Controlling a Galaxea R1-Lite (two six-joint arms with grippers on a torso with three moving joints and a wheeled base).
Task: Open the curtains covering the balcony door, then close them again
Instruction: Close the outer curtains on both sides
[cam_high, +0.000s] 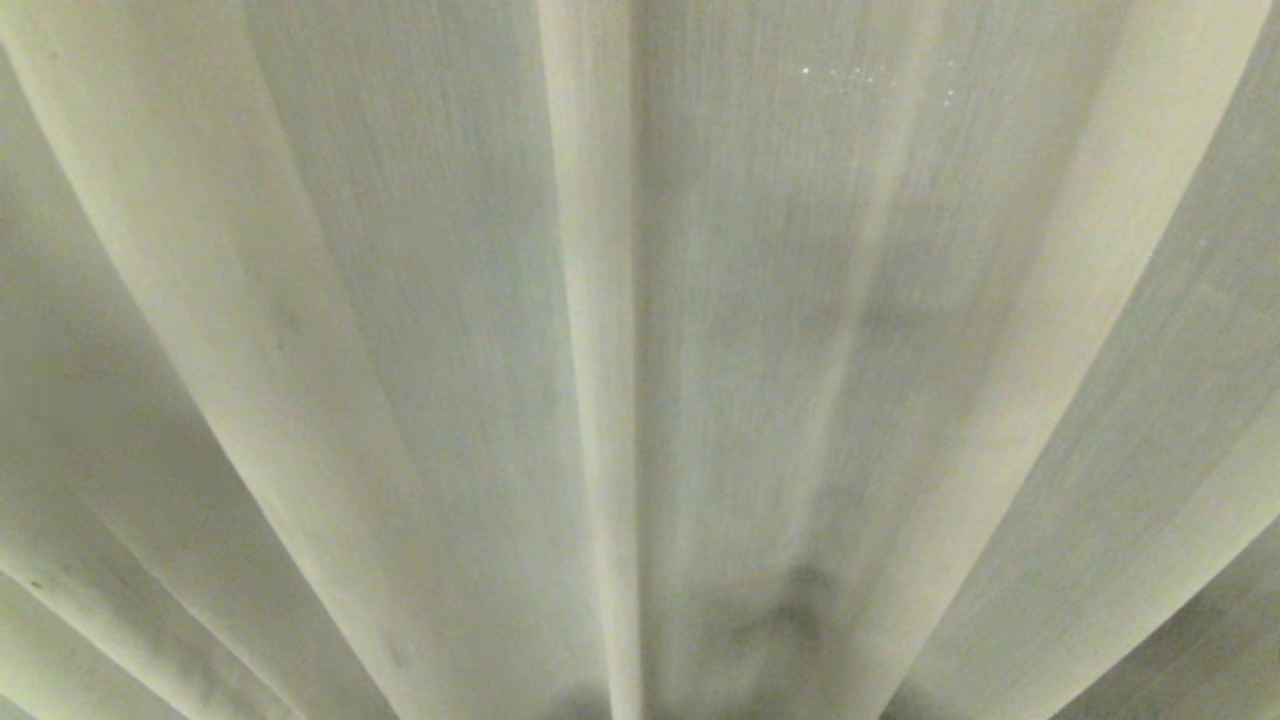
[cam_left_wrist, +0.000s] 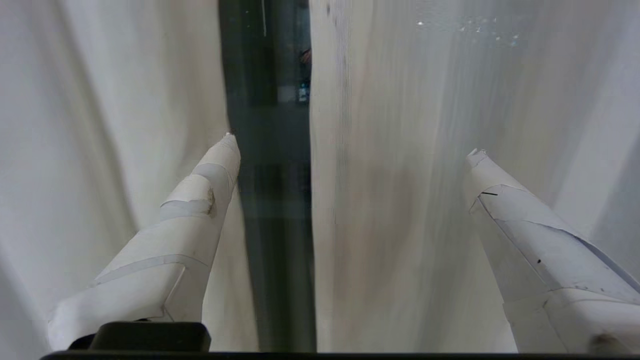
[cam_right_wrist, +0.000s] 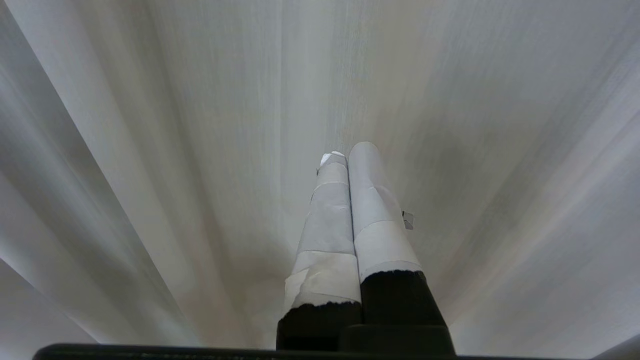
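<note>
The curtains (cam_high: 640, 360) fill the whole head view as cream pleated fabric hanging close in front of the robot. In the left wrist view their two hemmed edges stand a little apart, and through that narrow vertical gap shows the dark reflective glass of the balcony door (cam_left_wrist: 272, 150), with a paler band across it lower down. The left gripper (cam_left_wrist: 352, 142) points into the fabric with its jaws spread wide and nothing between them: one taped finger lies at the gap beside the edge of one panel, the other in front of the second panel, so that panel's hem stands between the fingers, ungripped. The right gripper (cam_right_wrist: 345, 152) faces the pleats with its jaws pressed together on nothing, seemingly parked.

The panels are nearly together, so whether this is the start of opening or the end of closing cannot be told. If opening is in hand, the next move calls for pinching the hem between the fingers and drawing it sideways without letting it slip.
</note>
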